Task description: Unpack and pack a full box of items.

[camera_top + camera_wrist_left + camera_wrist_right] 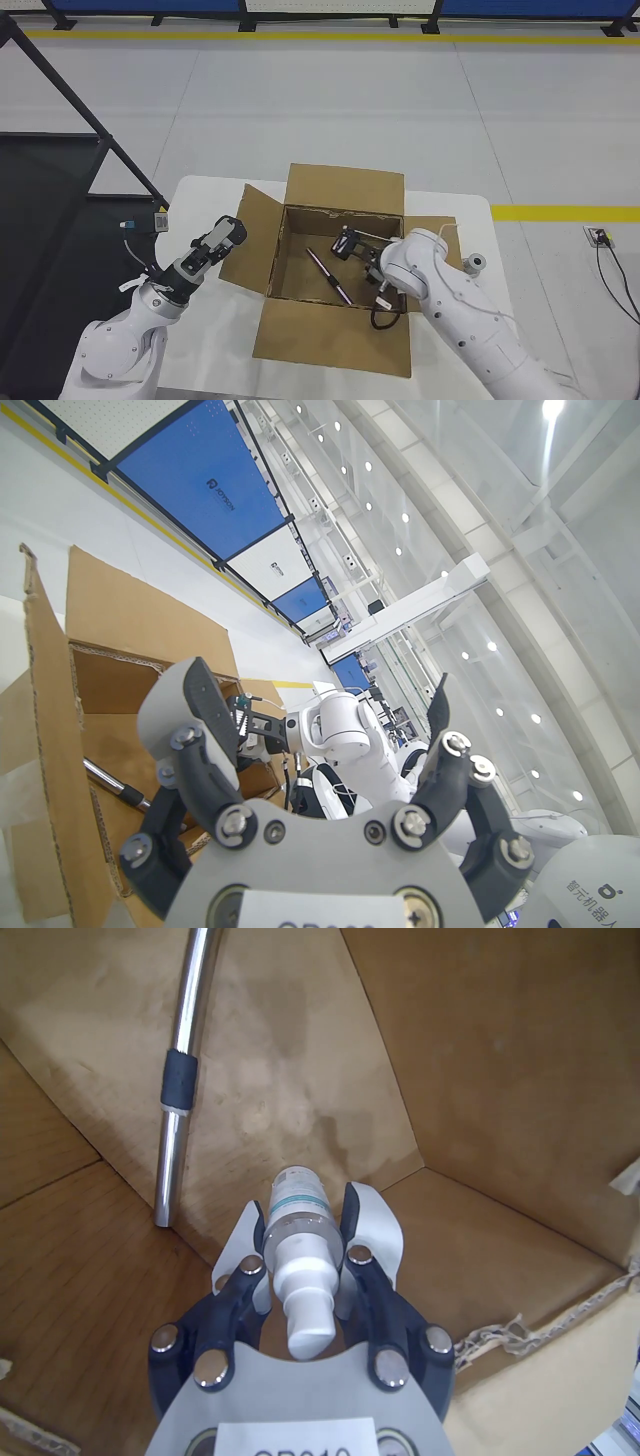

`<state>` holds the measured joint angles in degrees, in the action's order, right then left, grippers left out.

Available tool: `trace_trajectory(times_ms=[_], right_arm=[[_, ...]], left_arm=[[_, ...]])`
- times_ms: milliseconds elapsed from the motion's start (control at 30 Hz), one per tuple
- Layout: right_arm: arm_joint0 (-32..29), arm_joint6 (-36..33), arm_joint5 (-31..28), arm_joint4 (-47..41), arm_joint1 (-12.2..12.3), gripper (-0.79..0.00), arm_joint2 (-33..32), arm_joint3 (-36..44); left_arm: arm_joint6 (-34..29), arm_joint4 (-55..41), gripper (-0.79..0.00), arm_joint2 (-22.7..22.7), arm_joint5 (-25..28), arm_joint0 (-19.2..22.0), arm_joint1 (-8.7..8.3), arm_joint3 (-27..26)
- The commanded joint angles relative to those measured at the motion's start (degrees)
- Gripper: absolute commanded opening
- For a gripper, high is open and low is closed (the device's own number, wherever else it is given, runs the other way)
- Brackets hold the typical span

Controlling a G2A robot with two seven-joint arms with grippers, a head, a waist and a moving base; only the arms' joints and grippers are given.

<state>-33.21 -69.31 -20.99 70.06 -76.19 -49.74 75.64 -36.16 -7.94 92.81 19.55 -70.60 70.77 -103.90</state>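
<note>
**Right gripper.** Your right gripper (305, 1203) is clamped on a clear spray bottle (298, 1223). One finger presses each side of the body just under the white pump head. The nozzle end points back toward the wrist and the labelled base points down into the cardboard box (500, 1053). You cannot tell whether the base touches the box floor.

**What the views add.** The top view hides the bottle but places this gripper (345, 243) inside the box (345, 188), toward the right side. The left wrist view looks across the box (125, 610) and shows the right arm (340, 725) reaching in over the far wall.

**Left gripper.** Your left gripper (320, 690) is spread wide and holds nothing. The top view sets it (228, 232) above the white table (210, 200), just outside the box's left flap (250, 240).

**Surroundings.** A chrome metal tube (180, 1078) with a black band lies on the box floor beside the bottle, apart from it. In the top view the tube (328, 275) runs diagonally across the middle of the box. From the left wrist, the raised left flap and one finger of the left gripper cover most of the tube (107, 780).
</note>
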Motion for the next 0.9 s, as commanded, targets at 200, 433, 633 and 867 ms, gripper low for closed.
trace_trajectory(times_ms=[200, 433, 633, 867], right_arm=[[-7.3, 0.6, 4.3, 1.7, 2.4, -0.785, -9.5, 17.1], [-18.3, -0.2, 10.0, 6.6, 4.6, -0.785, -20.5, 34.9], [-26.5, -0.2, 13.2, 7.1, 5.8, -0.785, -30.2, 43.3], [-34.4, -0.4, 13.3, 5.0, 6.5, -0.785, -36.8, 45.1]], left_arm=[[0.0, 0.0, 0.0, 0.0, 0.0, 0.0, 0.0, 0.0], [0.0, 0.0, 0.0, 0.0, 0.0, 0.0, 0.0, 0.0], [0.0, 0.0, 0.0, 0.0, 0.0, 0.0, 0.0, 0.0], [0.0, 0.0, 0.0, 0.0, 0.0, 0.0, 0.0, 0.0]])
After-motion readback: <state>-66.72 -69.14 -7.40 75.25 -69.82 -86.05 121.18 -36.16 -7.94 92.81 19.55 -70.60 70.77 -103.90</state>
